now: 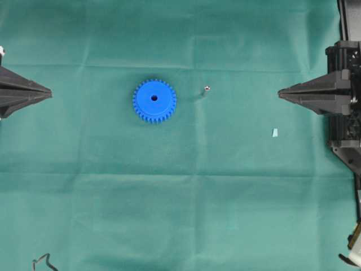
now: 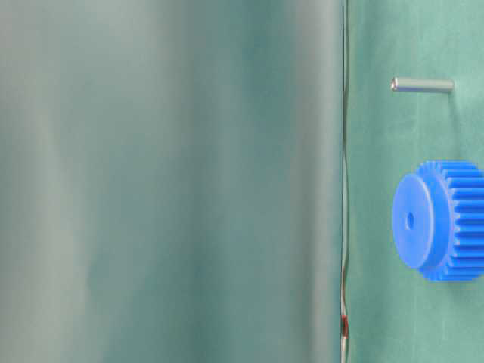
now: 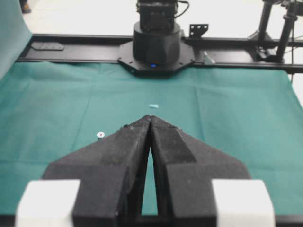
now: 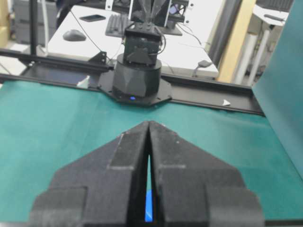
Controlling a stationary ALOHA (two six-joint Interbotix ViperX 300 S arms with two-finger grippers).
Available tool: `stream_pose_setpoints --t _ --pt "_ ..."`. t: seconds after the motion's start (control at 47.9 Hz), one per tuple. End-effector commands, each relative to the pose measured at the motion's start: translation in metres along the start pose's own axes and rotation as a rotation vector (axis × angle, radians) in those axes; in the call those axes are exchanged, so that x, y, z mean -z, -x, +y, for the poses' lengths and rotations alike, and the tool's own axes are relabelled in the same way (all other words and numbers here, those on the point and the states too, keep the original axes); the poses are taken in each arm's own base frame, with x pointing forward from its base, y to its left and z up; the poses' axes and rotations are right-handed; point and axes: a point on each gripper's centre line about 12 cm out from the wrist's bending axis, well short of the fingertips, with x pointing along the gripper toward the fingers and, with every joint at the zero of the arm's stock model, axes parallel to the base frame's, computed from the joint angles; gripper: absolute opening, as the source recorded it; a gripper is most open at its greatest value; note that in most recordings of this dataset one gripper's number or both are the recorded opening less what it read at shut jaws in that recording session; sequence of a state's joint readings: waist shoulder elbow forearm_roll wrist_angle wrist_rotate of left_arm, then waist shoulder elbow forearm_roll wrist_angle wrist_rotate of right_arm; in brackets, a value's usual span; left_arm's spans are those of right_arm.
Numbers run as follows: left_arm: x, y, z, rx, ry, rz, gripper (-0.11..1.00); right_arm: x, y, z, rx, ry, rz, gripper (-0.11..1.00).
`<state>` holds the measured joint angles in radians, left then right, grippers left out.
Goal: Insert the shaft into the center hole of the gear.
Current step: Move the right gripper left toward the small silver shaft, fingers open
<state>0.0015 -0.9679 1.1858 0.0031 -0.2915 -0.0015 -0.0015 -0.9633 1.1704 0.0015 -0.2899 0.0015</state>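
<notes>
The blue gear (image 1: 154, 101) lies flat on the green cloth left of centre, its dark center hole (image 1: 154, 97) facing up; the table-level view shows the gear (image 2: 442, 219) and hole (image 2: 410, 220) too. The silvery shaft (image 1: 206, 88) stands on end to the gear's right, apart from it, and shows in the table-level view as the shaft (image 2: 422, 85). My left gripper (image 1: 51, 93) is shut and empty at the left edge. My right gripper (image 1: 279, 93) is shut and empty at the right. A sliver of gear (image 4: 148, 205) shows between the right fingers. The left fingers hide the gear; the shaft (image 3: 100, 135) shows beside them.
A small pale blue scrap (image 1: 274, 132) lies on the cloth near the right gripper, seen also as the scrap (image 3: 153, 105). The arm bases (image 3: 156, 47) (image 4: 137, 80) stand at the two table ends. A black clip (image 1: 42, 262) sits at the bottom left edge.
</notes>
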Motion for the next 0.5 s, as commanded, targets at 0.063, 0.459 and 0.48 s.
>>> stream_pose_setpoints --t 0.063,0.459,0.48 --pt "-0.01 -0.006 0.0 0.002 0.0 0.017 0.0 -0.002 -0.004 -0.001 0.006 0.008 0.015 0.02" --pt "-0.009 -0.006 0.0 0.002 0.006 0.028 0.0 0.016 -0.013 -0.024 0.122 -0.049 0.11 0.03" --pt "-0.009 -0.006 0.0 0.002 0.006 0.031 0.0 0.018 -0.013 -0.026 0.128 -0.049 0.118 0.03"
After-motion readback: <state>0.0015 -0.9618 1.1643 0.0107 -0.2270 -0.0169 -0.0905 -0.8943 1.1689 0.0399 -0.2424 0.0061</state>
